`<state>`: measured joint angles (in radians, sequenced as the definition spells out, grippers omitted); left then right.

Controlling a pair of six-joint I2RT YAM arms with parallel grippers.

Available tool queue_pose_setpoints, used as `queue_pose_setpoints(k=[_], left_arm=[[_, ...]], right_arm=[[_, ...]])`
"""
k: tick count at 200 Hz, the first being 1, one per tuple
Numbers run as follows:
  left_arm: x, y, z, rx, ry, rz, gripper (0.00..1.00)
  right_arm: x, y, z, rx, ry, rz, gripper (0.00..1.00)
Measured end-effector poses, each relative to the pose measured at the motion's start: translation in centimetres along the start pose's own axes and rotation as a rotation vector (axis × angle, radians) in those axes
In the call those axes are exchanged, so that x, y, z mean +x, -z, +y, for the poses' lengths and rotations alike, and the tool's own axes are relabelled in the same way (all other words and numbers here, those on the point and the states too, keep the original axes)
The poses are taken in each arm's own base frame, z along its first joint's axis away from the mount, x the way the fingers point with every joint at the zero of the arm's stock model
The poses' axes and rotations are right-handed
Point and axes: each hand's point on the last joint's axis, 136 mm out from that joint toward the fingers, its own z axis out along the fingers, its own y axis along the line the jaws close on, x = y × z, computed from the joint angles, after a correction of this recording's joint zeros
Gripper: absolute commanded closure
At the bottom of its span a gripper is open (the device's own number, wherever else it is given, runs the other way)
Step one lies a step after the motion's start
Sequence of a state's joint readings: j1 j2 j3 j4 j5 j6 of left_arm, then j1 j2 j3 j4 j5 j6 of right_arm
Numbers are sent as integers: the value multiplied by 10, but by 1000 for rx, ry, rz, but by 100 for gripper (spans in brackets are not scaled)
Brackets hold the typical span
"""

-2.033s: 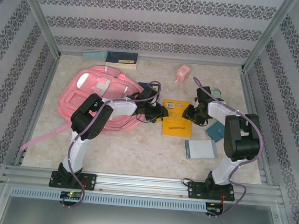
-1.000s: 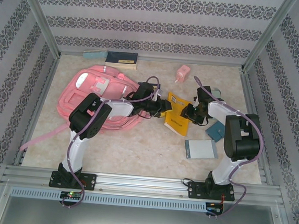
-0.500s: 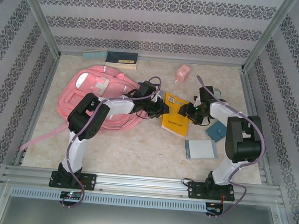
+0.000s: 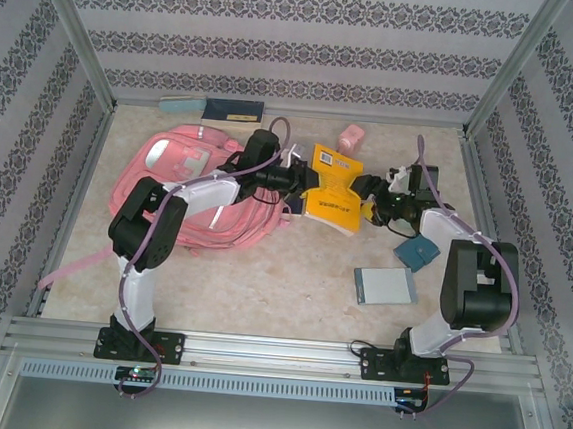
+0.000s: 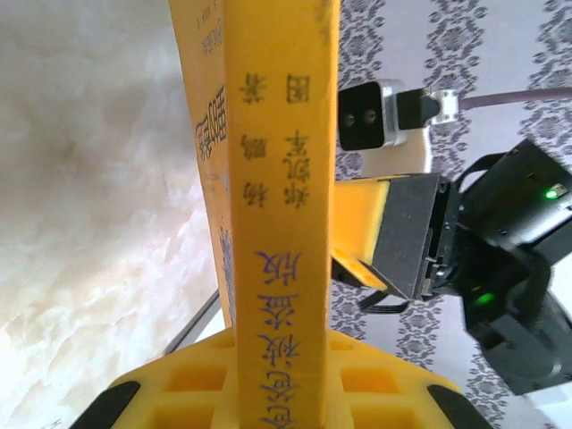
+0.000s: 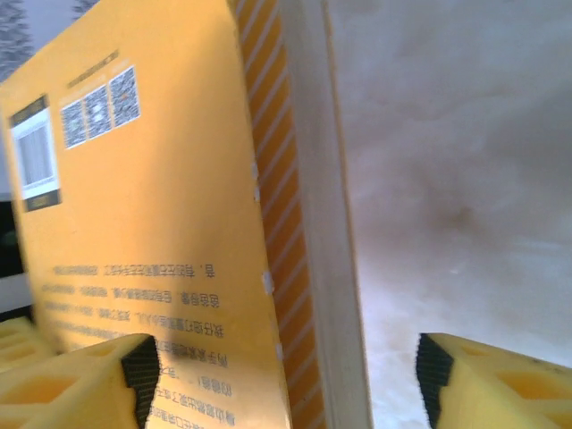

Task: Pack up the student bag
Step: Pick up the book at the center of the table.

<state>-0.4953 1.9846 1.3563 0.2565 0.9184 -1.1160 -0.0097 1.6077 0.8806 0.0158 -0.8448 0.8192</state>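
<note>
The pink student bag lies flat on the left of the table. A yellow book hangs above the table just right of the bag, its back cover with a barcode facing up. My left gripper is shut on the book's spine edge, and the spine stands upright between its jaws in the left wrist view. My right gripper is open at the book's right side. In the right wrist view its fingers straddle the book's cover, with a wide gap on the right.
At the back wall lie a dark blue book and a light teal item. A small pink item stands at the back centre. A teal booklet and a grey notebook lie at the right.
The yellow book has been lifted off the table and carried toward the back. The left gripper has closed on it. The right gripper has opened and let go.
</note>
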Motion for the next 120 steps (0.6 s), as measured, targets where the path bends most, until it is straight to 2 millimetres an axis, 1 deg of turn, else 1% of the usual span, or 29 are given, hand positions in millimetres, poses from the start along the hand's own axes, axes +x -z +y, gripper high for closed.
queue_pose_setpoints(k=[13, 26, 50, 58, 67, 74, 90, 106, 116, 120], left_arm=[[-4, 2, -6, 24, 1, -5, 100], [-4, 2, -12, 50, -3, -5, 100], [-7, 3, -22, 87, -10, -8, 100], [-7, 3, -25, 98, -10, -8, 100], [-7, 4, -29, 111, -12, -5, 100], [-7, 4, -31, 120, -13, -3, 100], [-6, 4, -32, 125, -14, 2, 100], [-7, 6, -28, 115, -3, 7, 100], [-7, 8, -23, 103, 4, 11, 100], [-7, 9, -21, 97, 9, 12, 97]], right_arm=[[-2, -2, 10, -61, -12, 9, 20], [-4, -4, 19, -119, -28, 19, 17], [-6, -6, 30, -188, -53, 42, 18], [-6, -6, 33, -206, -55, 47, 19], [-6, -5, 37, -223, -54, 52, 23], [-6, -4, 41, -236, -52, 55, 29], [-6, -3, 45, -257, -51, 60, 45], [-6, -2, 47, -267, -51, 61, 68], [-5, -1, 49, -272, -44, 60, 85], [-5, 0, 50, -275, -41, 61, 92]])
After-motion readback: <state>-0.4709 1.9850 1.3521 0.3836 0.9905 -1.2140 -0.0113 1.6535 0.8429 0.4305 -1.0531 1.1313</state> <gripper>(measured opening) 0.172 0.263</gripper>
